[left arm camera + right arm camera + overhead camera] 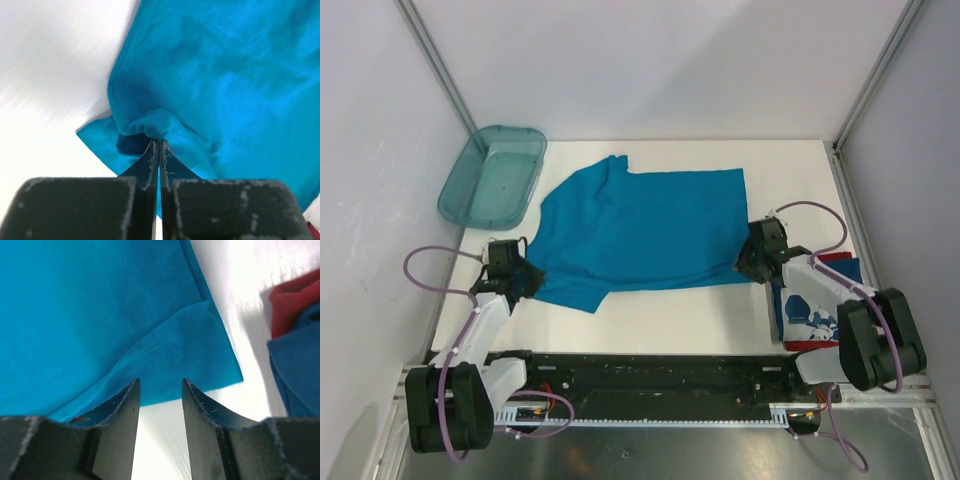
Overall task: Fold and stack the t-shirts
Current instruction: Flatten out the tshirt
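**A:** Where did the teal t-shirt (640,225) lie?

**B:** It lay mostly flat across the middle of the white desk (670,320). In the overhead frame its neck end pointed left and its hem pointed right.

**A:** And the left gripper (158,144)?

**B:** It was pressed together on a bunched fold of that shirt's edge, at the lower-left sleeve corner in the overhead view. The cloth puckered right at the tips.

**A:** The right gripper (160,385)?

**B:** Its 2 fingers stood spread, low over the shirt's lower-right hem corner. Bare desk showed in the gap between them, and the cloth's corner lay just past the tips. It pinched nothing.

**A:** Was there another shirt?

**B:** Yes, 1 more. The dark blue t-shirt (807,322) lay folded at the lower right of the overhead frame, partly under the right arm. Its white print and a red edge were showing. It was near the teal hem but apart from it.

**A:** Anything else?

**B:** A translucent teal bin (492,175) sat at the upper left, near the shirt's neck end.
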Motion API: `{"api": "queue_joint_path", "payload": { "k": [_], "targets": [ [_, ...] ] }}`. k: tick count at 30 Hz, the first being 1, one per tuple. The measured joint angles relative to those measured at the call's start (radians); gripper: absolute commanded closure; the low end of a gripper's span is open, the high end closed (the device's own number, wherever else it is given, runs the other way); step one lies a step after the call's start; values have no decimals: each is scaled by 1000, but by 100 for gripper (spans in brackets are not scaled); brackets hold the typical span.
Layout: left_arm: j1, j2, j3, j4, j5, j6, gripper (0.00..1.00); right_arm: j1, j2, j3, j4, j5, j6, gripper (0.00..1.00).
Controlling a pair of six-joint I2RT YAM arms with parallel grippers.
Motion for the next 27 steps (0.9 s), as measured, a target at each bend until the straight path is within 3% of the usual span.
{"api": "queue_joint_path", "payload": {
  "k": [7,16,20,27],
  "targets": [
    [0,57,-7,-18,-13,10,99,8,127,6,69,19,29,59],
    [0,91,26,-26,23,75,93,-42,116,-7,75,29,51,59],
    [0,95,54,-26,61,111,80,-85,26,-69,32,27,55,59],
    [0,95,127,-53,119,199,49,-92,-150,-117,-77,10,55,58]
  ]
}}
